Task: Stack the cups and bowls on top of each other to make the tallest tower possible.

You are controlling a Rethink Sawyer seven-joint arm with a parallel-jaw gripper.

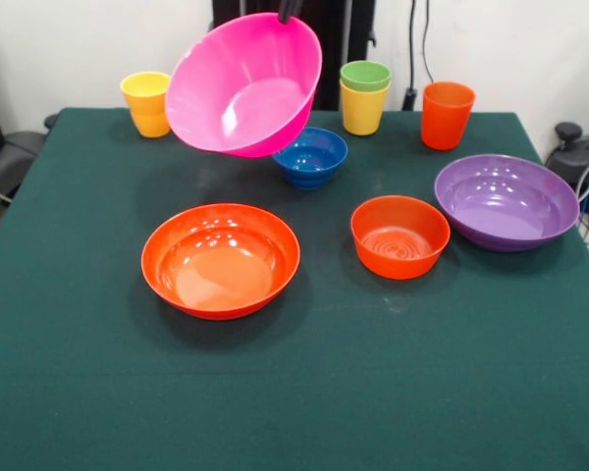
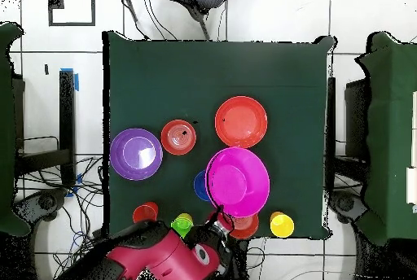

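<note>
Wide orange bowl (image 1: 221, 260) unlabelled; gripper (image 1: 289, 14) lifts pink bowl (image 1: 243, 85).

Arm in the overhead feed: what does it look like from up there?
The arm has a glossy red, rounded shell with black sections at the joints, narrowing to a dark gripper with some pale metal parts. No markings or loose cables on it are legible. The front view shows only a dark tip at the top edge.

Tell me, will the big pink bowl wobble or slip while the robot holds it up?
Probably a bit. The pink bowl hangs tilted, pinched only at its rim by the gripper, so it may swing. Its glossy plastic looks slippery. It seems stiff and light, since it keeps its shape.
</note>
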